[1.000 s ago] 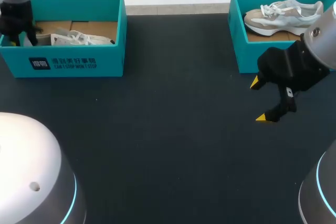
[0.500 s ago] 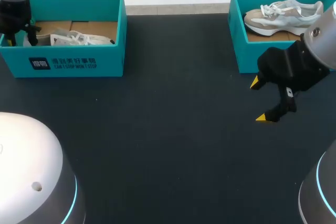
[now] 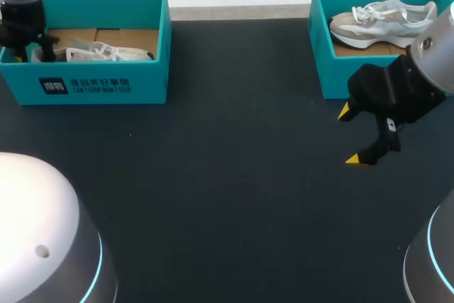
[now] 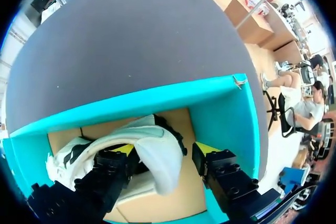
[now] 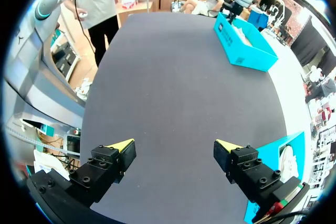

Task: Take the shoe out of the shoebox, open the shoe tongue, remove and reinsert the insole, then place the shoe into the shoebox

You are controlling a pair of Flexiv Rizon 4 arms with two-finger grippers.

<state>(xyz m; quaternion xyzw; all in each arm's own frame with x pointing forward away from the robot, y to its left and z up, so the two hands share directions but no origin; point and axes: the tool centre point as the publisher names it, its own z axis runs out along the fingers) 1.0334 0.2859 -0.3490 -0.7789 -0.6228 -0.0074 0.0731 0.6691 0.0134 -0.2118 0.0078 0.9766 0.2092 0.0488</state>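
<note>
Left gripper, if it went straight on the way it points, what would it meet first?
Most likely the white fabric sneaker lying between the open fingers of the left gripper, then the brown cardboard floor of the teal shoebox; depth is unclear.

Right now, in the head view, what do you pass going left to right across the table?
left gripper → white shoe in the left shoebox → bare table → right gripper

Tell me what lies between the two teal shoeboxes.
Nothing: the head view shows only bare dark table from the left shoebox to the right shoebox. The right pincer hangs in front of the right one, not between them.
</note>
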